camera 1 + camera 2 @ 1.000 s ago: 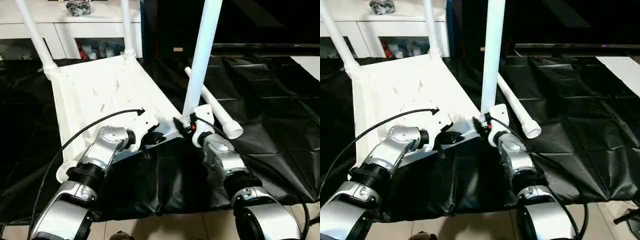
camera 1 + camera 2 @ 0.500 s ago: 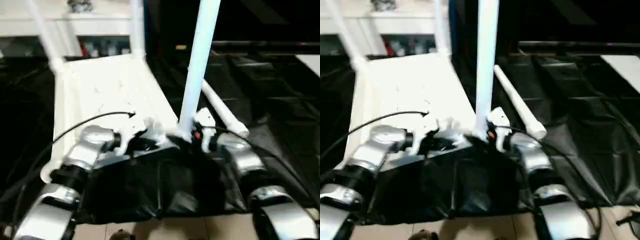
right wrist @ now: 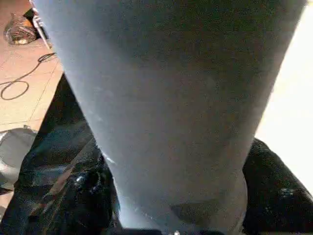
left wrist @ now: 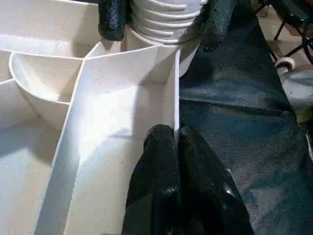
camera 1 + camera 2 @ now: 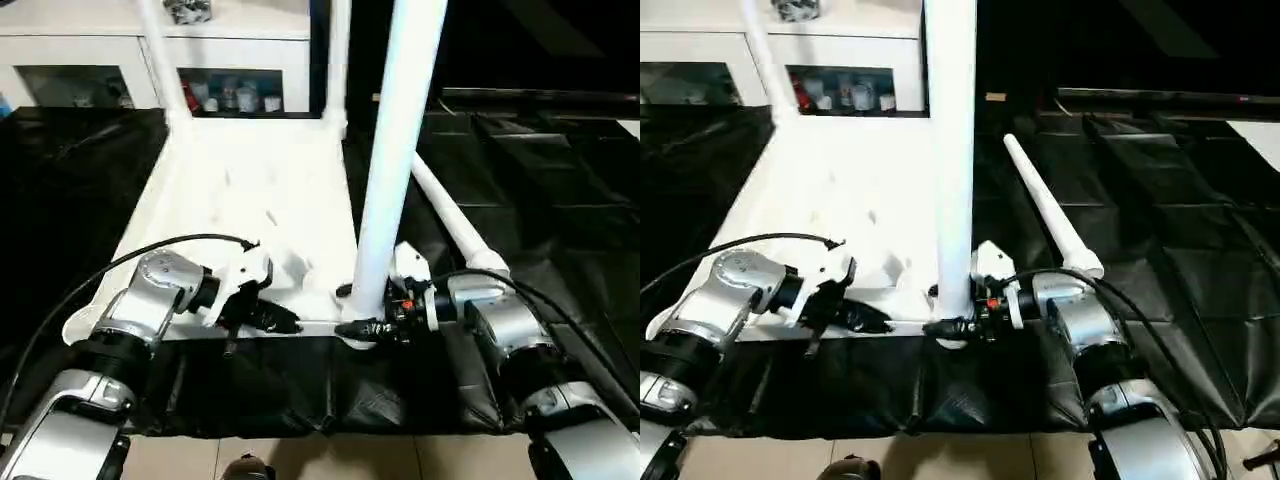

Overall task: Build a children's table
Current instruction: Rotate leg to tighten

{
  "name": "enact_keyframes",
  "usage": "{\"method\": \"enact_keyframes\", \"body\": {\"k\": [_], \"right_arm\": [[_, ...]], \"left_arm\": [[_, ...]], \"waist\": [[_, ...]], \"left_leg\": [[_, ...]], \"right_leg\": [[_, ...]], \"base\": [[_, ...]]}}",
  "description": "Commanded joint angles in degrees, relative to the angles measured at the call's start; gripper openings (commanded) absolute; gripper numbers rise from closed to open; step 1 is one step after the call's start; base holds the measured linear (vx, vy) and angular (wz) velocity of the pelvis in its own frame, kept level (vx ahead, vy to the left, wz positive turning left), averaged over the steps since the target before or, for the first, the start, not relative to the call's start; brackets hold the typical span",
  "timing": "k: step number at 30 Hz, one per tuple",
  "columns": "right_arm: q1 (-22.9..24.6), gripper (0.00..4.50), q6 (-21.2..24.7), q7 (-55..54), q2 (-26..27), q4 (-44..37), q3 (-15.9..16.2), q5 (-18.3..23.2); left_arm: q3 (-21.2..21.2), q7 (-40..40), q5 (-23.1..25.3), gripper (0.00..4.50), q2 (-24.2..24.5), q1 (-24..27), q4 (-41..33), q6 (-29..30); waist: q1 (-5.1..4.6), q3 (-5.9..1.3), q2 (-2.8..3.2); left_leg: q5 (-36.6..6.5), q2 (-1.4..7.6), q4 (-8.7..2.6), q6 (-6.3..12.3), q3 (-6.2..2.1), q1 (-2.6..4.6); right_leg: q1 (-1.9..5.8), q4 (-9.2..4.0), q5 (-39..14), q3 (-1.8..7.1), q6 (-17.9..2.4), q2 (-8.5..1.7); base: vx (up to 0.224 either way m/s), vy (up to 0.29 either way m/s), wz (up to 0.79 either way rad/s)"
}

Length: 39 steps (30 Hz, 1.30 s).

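The left gripper (image 4: 174, 147) pinches the upturned tabletop's (image 5: 250, 200) near rim, steadying it; at 3 o'clock, the right gripper (image 5: 362, 328) clamps the upright leg (image 5: 395, 150) into its socket.

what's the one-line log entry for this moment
left gripper: shut on tabletop rib | right gripper: shut on upright leg at near corner socket | two far legs in | one leg loose on black sheet

A white tube leg (image 3: 171, 112) stands close between black fingers (image 3: 274, 191), above a black sheet (image 3: 54, 161).
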Motion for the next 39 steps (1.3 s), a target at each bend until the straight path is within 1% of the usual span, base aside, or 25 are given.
{"method": "enact_keyframes", "body": {"k": [1,3,6,7,8,9,11,13,15,16,17,19,20,21,22,23,25,27,29,31,34,36,37,38,39], "right_arm": [[0.6,2.84,1.4,2.3,2.0,-1.8,3.9,0.3],[0.8,2.80,2.4,0.3,2.7,-1.8,2.8,0.7],[-0.7,2.79,2.4,-8.7,4.9,1.3,-0.4,0.0],[-2.2,2.79,2.3,-16.9,6.8,4.1,-2.5,-0.8],[-2.2,2.78,2.3,-17.3,6.8,4.2,-2.6,-0.8],[-2.8,2.78,2.0,-21.4,7.6,5.5,-3.3,-1.3],[-3.9,2.77,1.9,-29.5,9.2,7.8,-4.5,-2.3],[-4.8,2.77,3.0,-38.4,12.1,10.3,-7.0,-1.5],[-5.0,2.77,2.6,-44.7,14.2,11.5,-8.2,-1.8],[-4.9,2.77,2.3,-46.3,14.9,11.8,-8.3,-2.0],[-5.0,2.77,1.5,-49.3,15.9,12.5,-8.2,-3.0],[-4.9,2.77,-0.3,-52.0,17.2,13.1,-8.0,-3.9],[-4.9,2.77,-1.5,-53.1,17.9,13.7,-8.1,-4.2],[-4.9,3.11,-2.7,-54.0,18.6,13.9,-8.3,-4.2],[-4.9,3.11,-2.7,-54.0,18.6,13.9,-8.3,-4.2],[-5.2,3.46,-4.1,-54.3,19.3,14.6,-9.3,-3.4],[-5.5,3.52,-4.6,-53.4,19.4,14.7,-10.0,-2.6],[-5.4,3.67,-5.1,-51.9,18.9,14.2,-9.8,-2.5],[-5.3,4.00,-5.7,-49.4,17.7,13.5,-9.2,-2.6],[-4.9,4.05,-6.3,-44.3,15.6,12.7,-7.8,-2.8],[-4.3,4.05,-6.0,-36.2,13.0,11.1,-6.6,-1.9],[-3.6,4.05,-6.1,-30.0,11.3,9.8,-5.5,-1.4],[-3.6,4.05,-6.1,-30.0,11.3,9.8,-5.5,-1.4],[-2.9,4.05,-5.6,-23.5,9.5,8.1,-4.2,-0.8],[-2.9,4.05,-5.6,-23.5,9.5,8.1,-4.2,-0.8]], "left_arm": [[-1.3,0.3,-2.4,0.00,-2.8,-0.9,-3.0,-1.2],[-0.6,1.7,-2.7,0.00,-3.7,-1.1,-2.7,-0.5],[0.8,5.9,-2.6,0.00,-5.7,-1.9,-1.6,0.5],[1.2,11.0,-0.9,0.00,-7.2,-3.1,0.3,0.2],[1.3,11.3,-0.8,0.00,-7.2,-3.2,0.4,0.2],[1.4,14.0,0.1,0.00,-8.1,-3.8,1.2,0.6],[1.6,19.2,1.7,0.00,-9.7,-4.9,2.9,1.3],[2.6,25.0,2.1,0.00,-12.4,-5.9,3.7,2.9],[2.7,29.0,3.0,0.00,-14.0,-6.2,3.8,3.4],[2.6,31.0,3.6,0.00,-14.5,-6.3,4.0,3.4],[2.5,33.3,4.4,0.00,-15.1,-6.4,4.2,3.3],[2.4,35.3,5.0,0.00,-16.0,-6.2,4.3,2.8],[2.5,36.1,5.2,0.00,-16.5,-6.1,4.4,2.5],[2.3,36.1,5.3,0.00,-16.9,-5.8,4.4,2.2],[2.3,36.1,5.3,0.00,-16.9,-5.8,4.4,2.2],[1.9,35.8,5.5,0.00,-17.1,-5.2,4.0,1.8],[1.6,34.7,5.1,0.00,-16.9,-4.5,3.3,1.7],[1.5,33.9,4.8,0.00,-16.6,-4.1,2.7,1.6],[1.5,32.8,4.3,0.00,-16.2,-3.7,2.2,1.5],[1.4,30.6,3.7,0.00,-15.3,-3.2,1.8,1.1],[1.3,26.6,2.7,0.00,-13.9,-2.7,1.3,0.4],[1.3,23.2,1.6,0.00,-12.9,-2.3,0.6,0.0],[1.3,23.2,1.6,0.00,-12.9,-2.3,0.6,0.0],[1.2,19.8,0.7,0.00,-11.7,-1.9,-0.3,-0.2],[1.2,19.8,0.7,0.00,-11.7,-1.9,-0.3,-0.2]], "waist": [[-0.19,-3.81,0.14],[-0.23,-3.85,0.21],[-0.36,-3.78,0.19],[-0.65,-3.77,0.21],[-0.92,-3.65,0.15],[-1.18,-3.78,0.05],[-1.71,-3.71,0.14],[-2.48,-3.67,-0.02],[-2.64,-3.84,0.06],[-2.73,-3.79,-0.01],[-2.73,-3.90,0.24],[-2.77,-3.83,0.17],[-2.76,-3.88,0.13],[-2.76,-3.89,0.24],[-2.82,-3.86,0.26],[-2.87,-3.81,0.33],[-2.92,-3.79,0.39],[-3.01,-3.75,0.33],[-3.04,-3.79,0.32],[-3.05,-3.86,0.22],[-2.94,-3.99,0.21],[-2.69,-4.03,0.15],[-2.58,-4.01,0.17],[-2.42,-4.05,0.08],[-2.29,-4.08,0.12]], "left_leg": [[-20.8,1.45,-4.12,0.41,0.01,1.48],[-20.6,1.42,-4.10,0.34,0.00,1.43],[-20.8,1.36,-4.16,-0.34,-0.05,1.44],[-21.4,1.25,-4.11,-0.81,-0.08,1.40],[-21.9,1.22,-4.21,-1.23,-0.15,1.42],[-21.7,1.15,-4.28,-1.92,-0.39,1.39],[-21.9,0.97,-4.26,-2.28,-0.38,1.50],[-21.6,0.80,-4.14,-1.94,-0.31,1.38],[-20.9,0.80,-4.03,-1.38,-0.23,1.43],[-20.5,0.79,-4.05,-1.32,-0.21,1.33],[-19.9,0.72,-4.01,-1.09,-0.19,1.31],[-20.0,0.74,-4.02,-0.97,-0.12,1.31],[-20.1,0.67,-4.01,-0.85,-0.14,1.23],[-20.3,0.74,-4.04,-0.80,-0.14,1.24],[-20.7,0.73,-4.05,-0.78,-0.14,1.24],[-21.3,0.67,-4.09,-0.69,-0.19,1.19],[-22.2,0.70,-4.13,-0.66,-0.21,1.30],[-22.8,0.77,-4.23,-0.60,-0.26,1.24],[-22.4,0.80,-4.21,-0.33,-0.24,1.16],[-22.1,0.76,-4.14,0.01,-0.20,1.07],[-20.0,0.81,-3.94,1.04,-0.02,0.95],[-18.2,0.88,-3.75,1.86,0.14,0.86],[-17.8,0.91,-3.73,2.08,0.19,0.82],[-17.1,0.98,-3.66,2.35,0.26,0.84],[-16.9,1.02,-3.61,2.61,0.26,0.84]], "right_leg": [[2.31,-4.49,-19.0,2.09,-11.9,-2.76],[2.34,-4.40,-18.2,2.04,-12.2,-2.73],[2.27,-4.46,-18.9,2.00,-12.1,-2.83],[2.20,-4.51,-20.1,1.99,-11.9,-2.92],[2.10,-4.67,-21.2,1.99,-11.5,-2.94],[2.43,-4.74,-22.4,1.91,-10.7,-3.11],[2.19,-4.92,-23.1,1.89,-10.1,-2.94],[2.22,-5.13,-23.2,1.95,-9.9,-2.99],[2.21,-5.24,-22.6,1.93,-9.8,-2.93],[2.21,-5.23,-22.0,1.95,-9.8,-2.86],[2.32,-5.14,-20.7,1.90,-9.8,-2.74],[2.19,-5.19,-20.2,1.90,-9.9,-2.66],[2.33,-5.17,-20.3,1.84,-9.8,-2.65],[2.27,-5.20,-20.2,1.87,-9.8,-2.71],[2.23,-5.22,-20.3,1.87,-9.8,-2.67],[2.32,-5.28,-20.8,1.81,-9.6,-2.61],[2.22,-5.40,-21.5,1.82,-9.5,-2.62],[2.23,-5.35,-21.4,1.82,-9.5,-2.56],[2.32,-5.25,-20.2,1.87,-9.9,-2.57],[2.50,-5.17,-19.5,1.83,-10.1,-2.52],[2.74,-4.83,-16.2,1.87,-11.1,-2.49],[2.88,-4.60,-14.3,1.79,-12.1,-2.43],[2.91,-4.53,-13.9,1.75,-12.3,-2.38],[2.95,-4.35,-13.1,1.76,-12.8,-2.42],[3.02,-4.30,-12.8,1.73,-12.9,-2.37]], "base": [[0.000,0.000,0.00],[0.000,0.000,0.00],[0.000,0.000,0.00],[0.000,0.000,0.00],[0.000,0.000,0.00],[0.000,0.000,0.00],[0.000,0.000,0.00],[0.000,0.000,0.00],[0.000,0.000,0.00],[0.000,0.000,0.00],[0.000,0.000,0.00],[0.000,0.000,0.00],[0.000,0.000,0.00],[0.000,0.000,0.00],[0.000,0.000,0.00],[0.000,0.000,0.00],[0.000,0.000,0.00],[0.000,0.000,0.00],[0.000,0.000,0.00],[0.000,0.000,0.00],[0.000,0.000,0.00],[0.000,0.000,0.00],[0.000,0.000,0.00],[0.000,0.000,0.00],[0.000,0.000,0.00]]}}
